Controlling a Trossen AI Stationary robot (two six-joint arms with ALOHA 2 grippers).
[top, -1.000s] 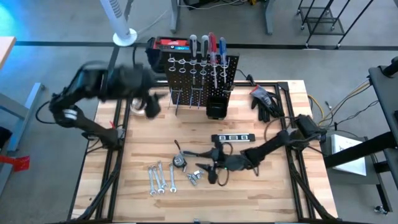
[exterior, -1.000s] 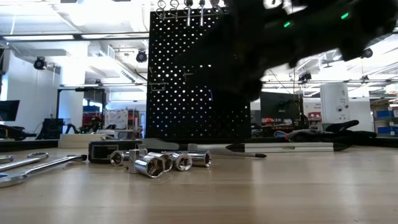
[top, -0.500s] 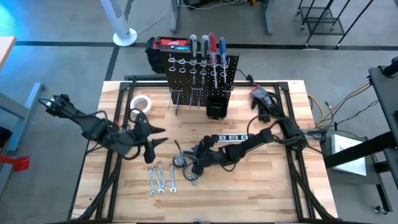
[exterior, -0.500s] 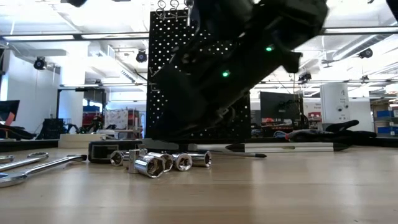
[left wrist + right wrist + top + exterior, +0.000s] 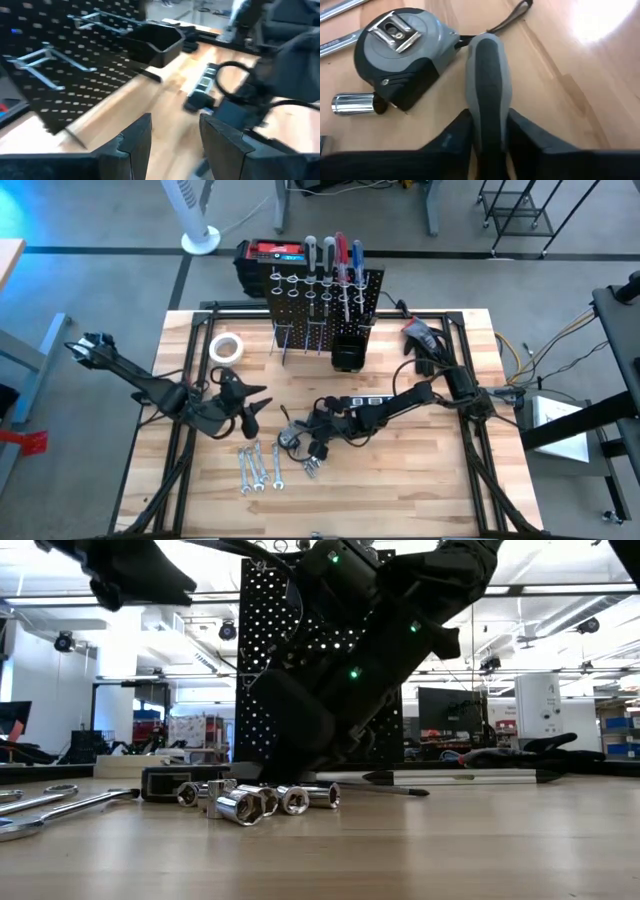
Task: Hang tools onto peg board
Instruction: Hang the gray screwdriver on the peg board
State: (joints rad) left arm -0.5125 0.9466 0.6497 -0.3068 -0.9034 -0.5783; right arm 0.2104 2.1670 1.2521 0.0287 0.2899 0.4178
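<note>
Grey-handled screwdriver [image 5: 487,85] sits clamped in the right pincer [image 5: 487,142], beside the tape measure [image 5: 400,57].

Hidden, cropped and blurred items

The grey-handled screwdriver [image 5: 487,80] was seen as handle only in the right wrist view, its shaft cut off below the right gripper [image 5: 487,137]. Beside the handle, one socket [image 5: 352,103] ran off-frame. The peg board [image 5: 320,660] was partly masked by the right arm in the low view. The left wrist view was motion-blurred.
</note>
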